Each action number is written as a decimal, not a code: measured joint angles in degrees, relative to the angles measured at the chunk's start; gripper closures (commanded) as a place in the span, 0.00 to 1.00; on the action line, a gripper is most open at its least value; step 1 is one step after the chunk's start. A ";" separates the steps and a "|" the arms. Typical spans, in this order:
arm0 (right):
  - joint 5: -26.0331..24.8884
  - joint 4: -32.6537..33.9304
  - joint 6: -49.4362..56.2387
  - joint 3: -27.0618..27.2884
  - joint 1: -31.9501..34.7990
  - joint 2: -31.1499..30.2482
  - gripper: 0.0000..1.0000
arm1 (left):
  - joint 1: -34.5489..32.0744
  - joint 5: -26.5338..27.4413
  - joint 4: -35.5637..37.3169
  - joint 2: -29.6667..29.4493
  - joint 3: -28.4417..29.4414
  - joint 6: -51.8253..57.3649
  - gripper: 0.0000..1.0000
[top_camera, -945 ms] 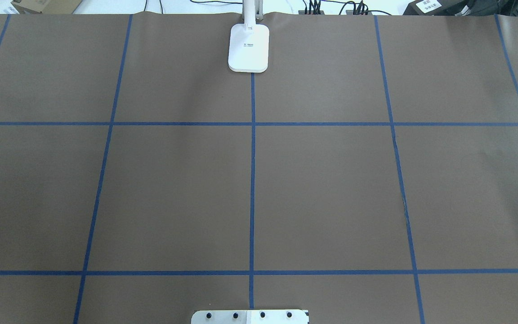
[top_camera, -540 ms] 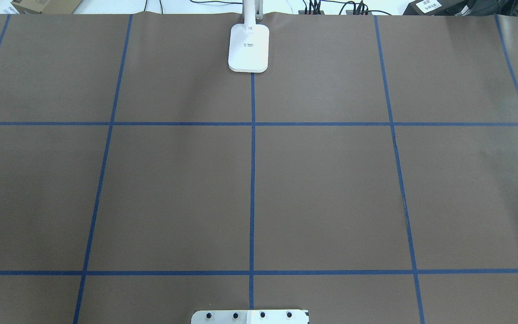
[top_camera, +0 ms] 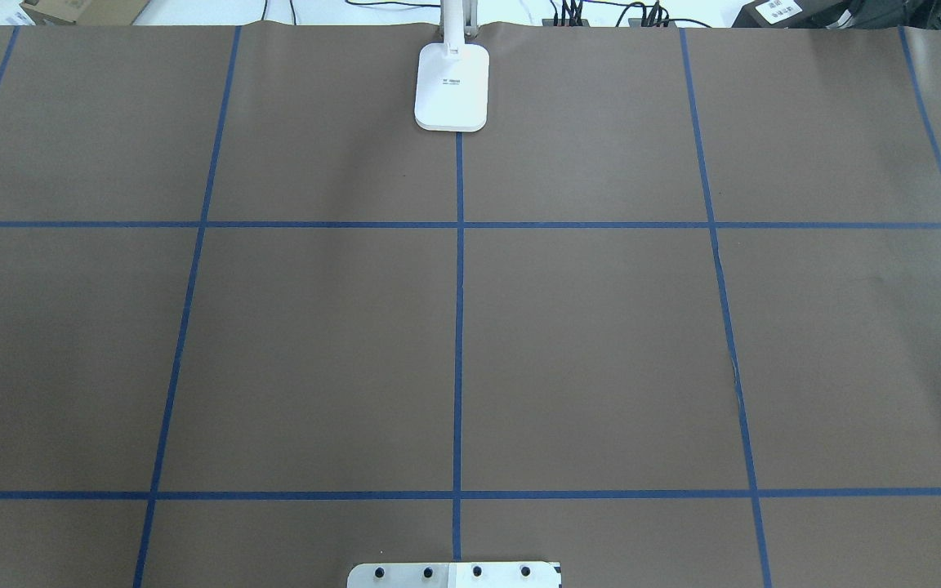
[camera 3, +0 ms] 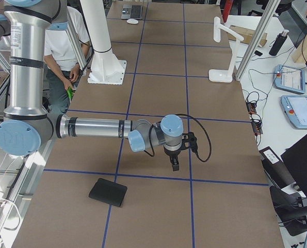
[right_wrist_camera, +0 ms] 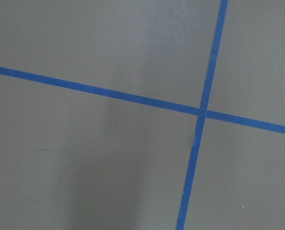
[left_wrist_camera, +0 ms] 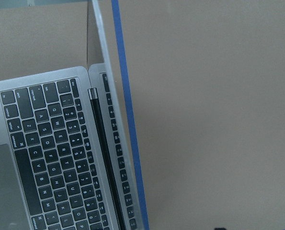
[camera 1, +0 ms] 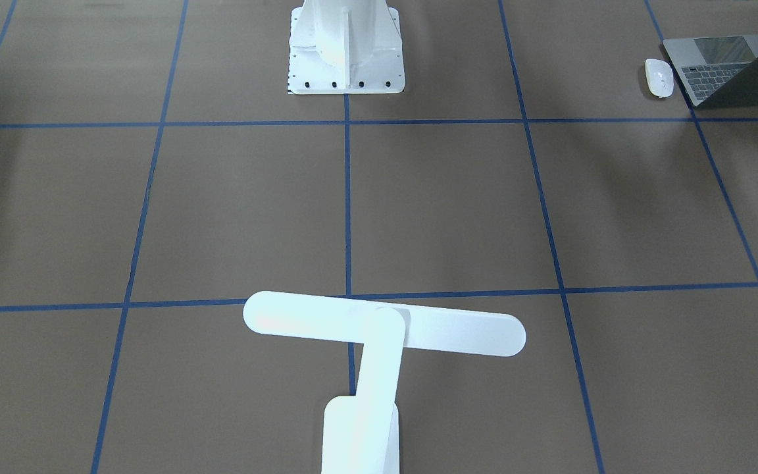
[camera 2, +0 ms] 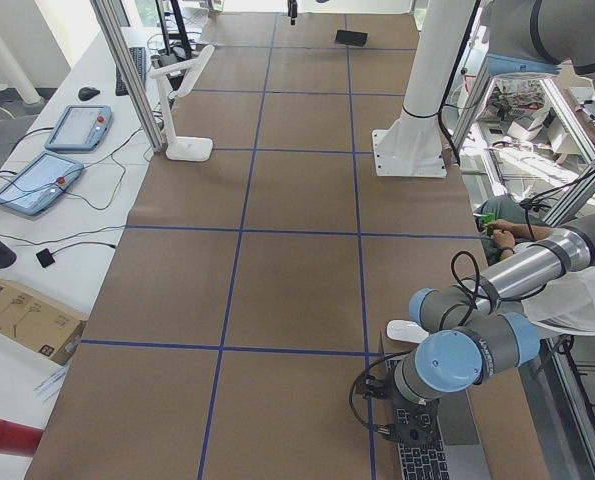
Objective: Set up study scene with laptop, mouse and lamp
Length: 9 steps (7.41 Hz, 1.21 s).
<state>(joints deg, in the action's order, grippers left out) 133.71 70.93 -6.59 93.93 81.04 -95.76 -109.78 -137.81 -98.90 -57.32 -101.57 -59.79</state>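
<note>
The laptop stands open at the table's corner on my left side, with the mouse beside it. The left wrist view shows the laptop's keyboard and the edge of its open screen. The lamp stands at the far middle edge, and its base shows in the overhead view. My left gripper hangs over the laptop, near the mouse. My right gripper points down above bare table. I cannot tell whether either gripper is open or shut.
A flat black pad lies on the table on my right side, near the right gripper. The white bolted pedestal stands at the robot's edge. An operator sits beside it. Tablets and cables lie past the far edge.
</note>
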 measured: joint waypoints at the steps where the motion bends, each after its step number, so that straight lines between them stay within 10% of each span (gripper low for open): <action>1: 0.03 0.00 0.00 0.49 0.00 -0.26 0.01 | 0.03 -0.32 0.11 0.06 -0.04 0.01 0.77; 3: 0.05 0.05 -0.06 2.17 0.00 -1.10 0.01 | 0.07 -1.05 0.34 0.10 -0.22 0.04 1.00; 9: 0.14 0.16 -1.07 3.21 0.00 -1.78 0.01 | 0.13 -1.36 8.37 1.46 -10.70 0.53 1.00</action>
<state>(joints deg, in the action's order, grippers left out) 133.86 71.09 -7.66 97.14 81.03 -97.54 -109.64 -139.16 -90.52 -55.87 -112.26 -59.25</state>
